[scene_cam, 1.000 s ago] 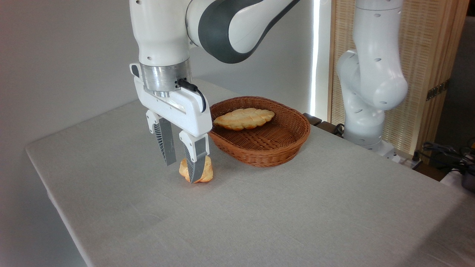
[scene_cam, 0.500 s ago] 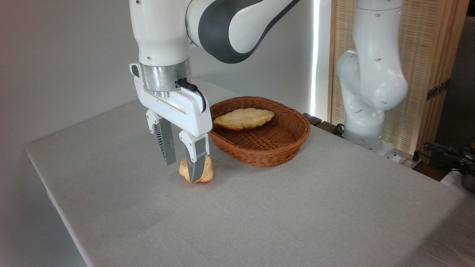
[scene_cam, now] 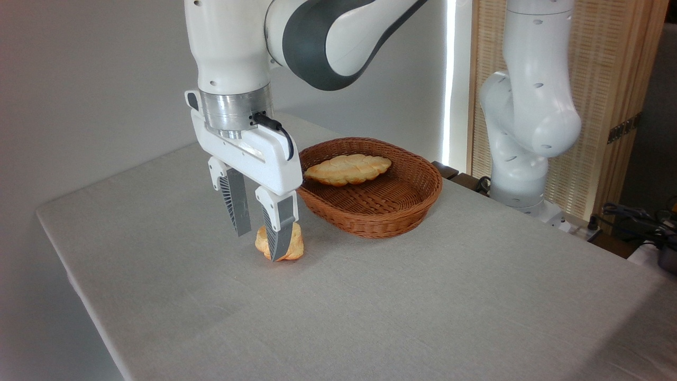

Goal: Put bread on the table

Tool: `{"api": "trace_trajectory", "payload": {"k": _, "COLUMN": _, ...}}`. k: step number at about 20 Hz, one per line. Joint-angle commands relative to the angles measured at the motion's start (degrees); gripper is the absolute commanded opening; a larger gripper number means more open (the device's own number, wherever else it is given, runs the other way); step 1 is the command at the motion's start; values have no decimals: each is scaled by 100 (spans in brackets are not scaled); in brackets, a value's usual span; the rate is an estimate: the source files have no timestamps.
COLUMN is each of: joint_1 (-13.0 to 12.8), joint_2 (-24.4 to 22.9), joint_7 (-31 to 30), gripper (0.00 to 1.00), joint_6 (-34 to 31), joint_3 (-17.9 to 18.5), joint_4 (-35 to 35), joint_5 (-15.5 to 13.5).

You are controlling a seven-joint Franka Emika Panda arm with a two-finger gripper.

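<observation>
Camera view, from the left: the table (scene_cam: 402, 312) spreads its light grey top across most of the scene. Over its left part the gripper (scene_cam: 259, 246) points down with its fingers spread apart, gripping nothing. A small orange-gold bun (scene_cam: 288, 244) sits on the cloth, partly hidden behind the nearer finger. Just right of it stands the wicker basket (scene_cam: 394, 214), and the bread (scene_cam: 347, 169) lies inside it, toward the far rim.
</observation>
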Motion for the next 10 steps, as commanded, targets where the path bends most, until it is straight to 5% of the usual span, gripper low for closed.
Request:
{"api": "trace_trajectory", "payload": {"k": 1, "joint_1": -30, "joint_2": -29, "joint_7": 21, "gripper": 100, "joint_6": -48, "joint_3": 28, "joint_4": 10, "joint_5": -38}}
{"api": "trace_trajectory", "payload": {"k": 10, "joint_1": -30, "joint_2": -38, "joint_7": 30, "gripper": 100, "joint_6": -30, "joint_3": 36, "joint_4": 53, "joint_5": -38}}
